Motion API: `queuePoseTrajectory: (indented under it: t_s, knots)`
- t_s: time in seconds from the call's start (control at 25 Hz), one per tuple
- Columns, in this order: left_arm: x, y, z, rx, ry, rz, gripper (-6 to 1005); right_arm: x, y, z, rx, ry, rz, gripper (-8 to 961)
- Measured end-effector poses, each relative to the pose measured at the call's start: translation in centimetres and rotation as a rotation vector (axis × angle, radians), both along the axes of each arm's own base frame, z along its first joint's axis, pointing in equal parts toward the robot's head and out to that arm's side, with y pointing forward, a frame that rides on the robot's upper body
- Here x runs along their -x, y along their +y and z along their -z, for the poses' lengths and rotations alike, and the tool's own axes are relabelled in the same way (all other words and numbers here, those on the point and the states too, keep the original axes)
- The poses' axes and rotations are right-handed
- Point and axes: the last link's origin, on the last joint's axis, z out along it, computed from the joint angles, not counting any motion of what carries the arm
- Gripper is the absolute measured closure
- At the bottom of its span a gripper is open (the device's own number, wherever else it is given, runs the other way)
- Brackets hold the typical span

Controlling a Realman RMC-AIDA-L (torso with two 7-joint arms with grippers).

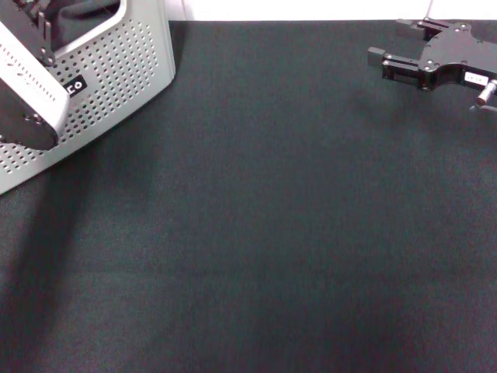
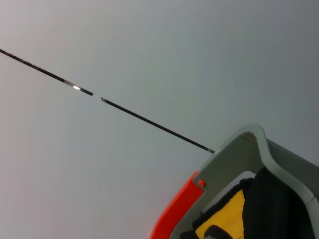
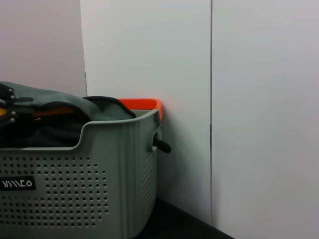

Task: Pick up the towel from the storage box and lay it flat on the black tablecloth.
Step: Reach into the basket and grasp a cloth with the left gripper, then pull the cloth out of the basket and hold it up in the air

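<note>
The storage box (image 1: 116, 70), light grey with perforated walls and a black logo plate, stands at the far left corner of the black tablecloth (image 1: 264, 233). My left gripper (image 1: 35, 27) points nearly level over the box. The towel lies bunched inside: a yellow patch with black trim (image 2: 227, 216) shows in the left wrist view. In the right wrist view its grey back (image 3: 55, 98) heaps above the box rim (image 3: 119, 124), next to black parts of the left gripper (image 3: 9, 107). My right gripper (image 1: 396, 45) hovers open at the far right, holding nothing.
An orange handle (image 3: 142, 103) shows on the box's far rim, against the white wall (image 3: 259, 99). The tablecloth stretches wide in front of the box and under the right arm.
</note>
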Motion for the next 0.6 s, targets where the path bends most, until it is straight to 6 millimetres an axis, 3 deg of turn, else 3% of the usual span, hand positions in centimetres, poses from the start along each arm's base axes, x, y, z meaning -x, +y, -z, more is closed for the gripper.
queuePoseTrajectory:
  t_s: [0.24,0.6]
  knots:
    - [-0.2,0.1,0.0,-0.003,-0.034,0.002,923,0.0,0.0,0.0,0.0,0.0,0.0,266]
    - [-1.7,-0.1,-1.0,0.005,-0.267,0.037,963,0.0,0.0,0.0,0.002,0.002,-0.002,276]
